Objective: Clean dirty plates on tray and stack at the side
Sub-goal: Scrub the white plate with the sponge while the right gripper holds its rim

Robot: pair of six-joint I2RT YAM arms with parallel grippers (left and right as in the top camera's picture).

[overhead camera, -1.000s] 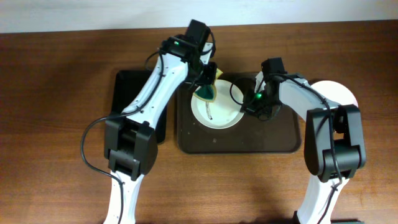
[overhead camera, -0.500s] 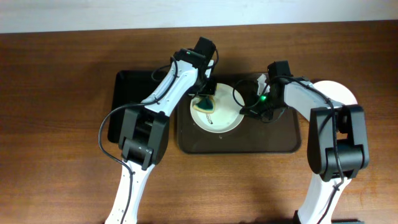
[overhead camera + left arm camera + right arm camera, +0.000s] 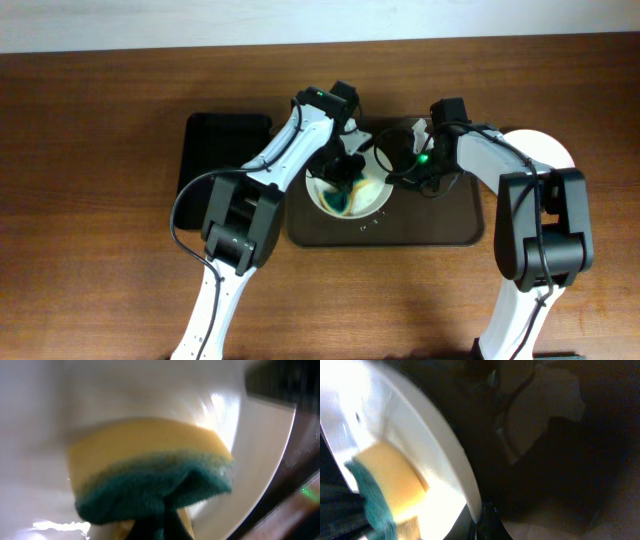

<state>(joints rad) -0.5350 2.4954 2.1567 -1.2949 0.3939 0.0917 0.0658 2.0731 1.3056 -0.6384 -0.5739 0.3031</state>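
Observation:
A white plate (image 3: pixel 376 196) lies on the left half of the dark brown tray (image 3: pixel 440 215). My left gripper (image 3: pixel 345 180) is shut on a yellow and green sponge (image 3: pixel 343 196) and presses it on the plate's middle. In the left wrist view the sponge (image 3: pixel 150 460) fills the frame over the plate (image 3: pixel 125 395), with the gripper (image 3: pixel 160 527) at the bottom. My right gripper (image 3: pixel 398 172) is shut on the plate's right rim. The right wrist view shows that rim (image 3: pixel 405 425), the sponge (image 3: pixel 390 485) and the gripper (image 3: pixel 487 520). The sponge hides any line mark.
A white plate (image 3: pixel 548 150) lies on the table right of the tray, partly under my right arm. A smaller black tray (image 3: pixel 225 150) lies left of the brown tray. The wooden table (image 3: pixel 90 200) extends on both sides.
My left gripper has dragged the sponge from the plate's far rim to its middle, over the black line mark. My right gripper has stayed on the rim.

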